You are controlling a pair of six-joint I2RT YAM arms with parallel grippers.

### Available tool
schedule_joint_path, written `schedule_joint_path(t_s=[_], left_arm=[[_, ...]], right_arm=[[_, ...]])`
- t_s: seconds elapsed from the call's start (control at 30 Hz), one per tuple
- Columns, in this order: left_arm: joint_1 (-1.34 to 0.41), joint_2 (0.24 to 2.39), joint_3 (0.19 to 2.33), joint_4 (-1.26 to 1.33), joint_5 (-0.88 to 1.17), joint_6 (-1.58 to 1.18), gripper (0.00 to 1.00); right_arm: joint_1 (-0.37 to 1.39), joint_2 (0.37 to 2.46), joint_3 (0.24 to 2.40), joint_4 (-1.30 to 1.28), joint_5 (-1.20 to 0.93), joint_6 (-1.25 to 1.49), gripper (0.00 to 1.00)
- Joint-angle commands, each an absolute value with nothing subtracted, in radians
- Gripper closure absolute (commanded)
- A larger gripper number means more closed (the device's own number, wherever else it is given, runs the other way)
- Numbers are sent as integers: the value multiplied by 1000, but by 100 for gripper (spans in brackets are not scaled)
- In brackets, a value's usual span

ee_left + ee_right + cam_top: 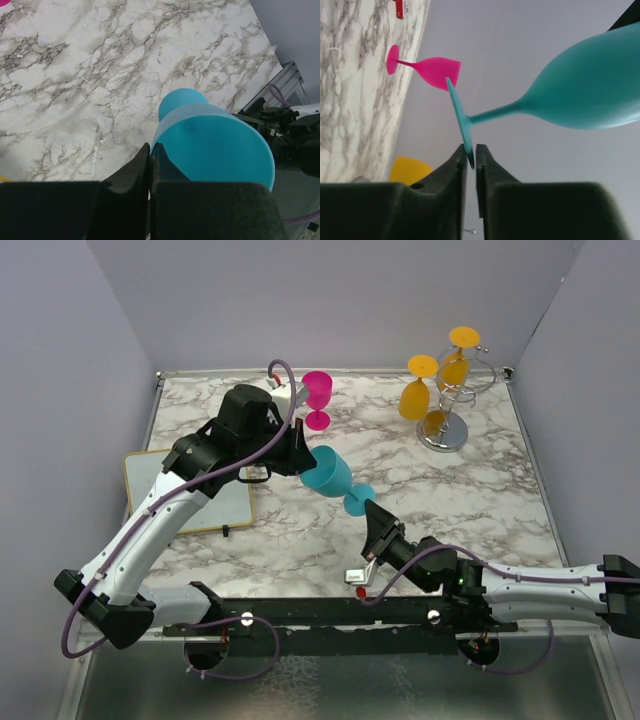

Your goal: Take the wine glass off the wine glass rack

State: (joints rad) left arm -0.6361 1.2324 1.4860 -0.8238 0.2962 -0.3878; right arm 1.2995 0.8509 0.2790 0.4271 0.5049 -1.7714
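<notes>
A teal wine glass (327, 472) hangs tilted in the air over the middle of the table, between my two grippers. My left gripper (300, 455) is shut on the bowl's rim; the left wrist view shows its closed fingertips (150, 148) pinching the rim of the teal bowl (215, 145). My right gripper (372, 516) is just opening to let go of the edge of the glass's foot, seen edge-on between its jaws (471, 152) in the right wrist view. The silver wire rack (447, 432) stands at the back right, with several yellow glasses (414, 398) hanging upside down.
A pink wine glass (318, 395) stands upright at the back middle, close behind my left wrist; it also shows in the right wrist view (437, 70). A white board (190, 495) lies at the left under my left arm. Grey walls enclose the table.
</notes>
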Motion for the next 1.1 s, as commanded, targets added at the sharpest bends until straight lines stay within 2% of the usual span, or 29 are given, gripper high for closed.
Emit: schedule_joint_path(t_s=[0.0, 0.1, 0.17, 0.23, 0.27, 0.3, 0.33, 0.43, 0.5, 0.63, 0.73, 0.83, 0.97, 1.07], left_arm=[[-637, 1216, 1502, -813, 264, -386, 100], [-637, 1217, 1521, -817, 235, -389, 100], [-637, 1221, 1541, -825, 207, -385, 100], [-636, 1221, 1559, -833, 170, -382, 100], [-636, 1223, 1568, -841, 147, -378, 100], [-635, 1224, 1577, -853, 108, -374, 100], [-635, 1224, 1583, -860, 65, -371, 100], [-635, 1229, 1581, -872, -66, -355, 100], [-635, 1244, 1571, -873, -139, -336, 100], [-624, 1287, 1541, -852, -228, -296, 100], [-586, 1339, 1526, -817, -199, -284, 100], [-546, 1405, 1525, -768, -138, -284, 100], [-523, 1516, 1567, -716, -132, -288, 100], [-513, 1604, 1605, -685, -138, -293, 100]], right_arm=[[1303, 857, 297, 456, 509, -1757, 77], [1303, 851, 301, 418, 468, -1715, 63], [1303, 852, 310, 390, 463, -1673, 50], [1302, 854, 312, 410, 468, -1646, 44], [1303, 855, 316, 428, 468, -1622, 35], [1303, 853, 331, 422, 460, -1577, 17], [1302, 854, 357, 379, 454, -1520, 7], [1301, 880, 432, 254, 423, -1317, 6], [1285, 922, 459, 257, 422, -1189, 6], [1143, 985, 547, 243, 386, -863, 5], [1029, 971, 573, 290, 352, -624, 5], [953, 961, 581, 368, 473, -364, 2], [787, 1005, 642, 183, 443, -30, 0], [666, 1051, 688, 69, 385, 112, 0]])
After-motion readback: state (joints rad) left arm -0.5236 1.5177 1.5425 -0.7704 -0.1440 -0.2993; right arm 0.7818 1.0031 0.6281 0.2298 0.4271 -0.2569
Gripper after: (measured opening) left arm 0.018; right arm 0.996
